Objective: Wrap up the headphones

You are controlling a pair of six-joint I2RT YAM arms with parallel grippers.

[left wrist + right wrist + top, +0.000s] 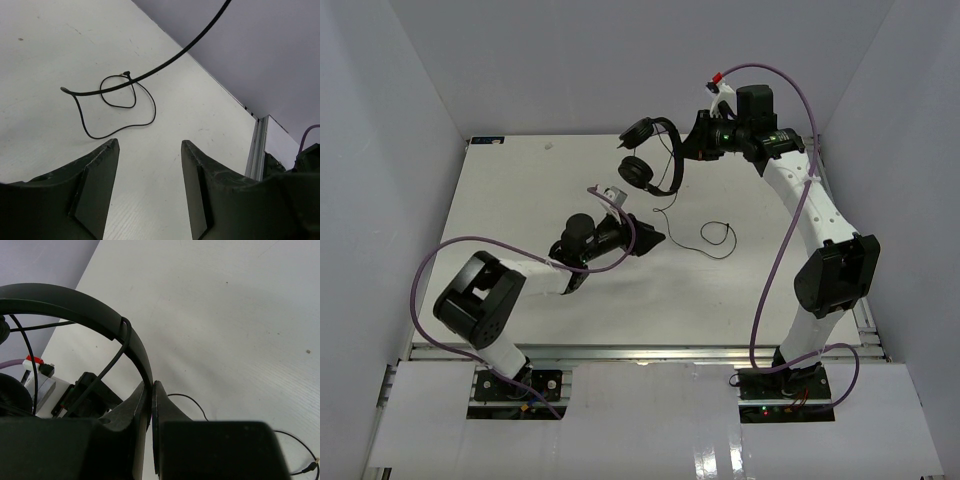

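My right gripper (692, 140) is shut on the thin headband of the black headphones (655, 155) and holds them in the air over the far middle of the table. In the right wrist view the headband (90, 315) curves up and left from my closed gripper (151, 387), with the cord crossing it. The two earpads hang at the left. The thin cord (718, 236) hangs down to the table and ends in a small loop there, also seen in the left wrist view (117, 95). My left gripper (655, 239) is open and empty, low over the table, left of the loop.
The white table (520, 190) is walled on three sides. Thick purple robot cables (425, 275) loop from both arms. A metal rail (256, 150) runs along the right edge.
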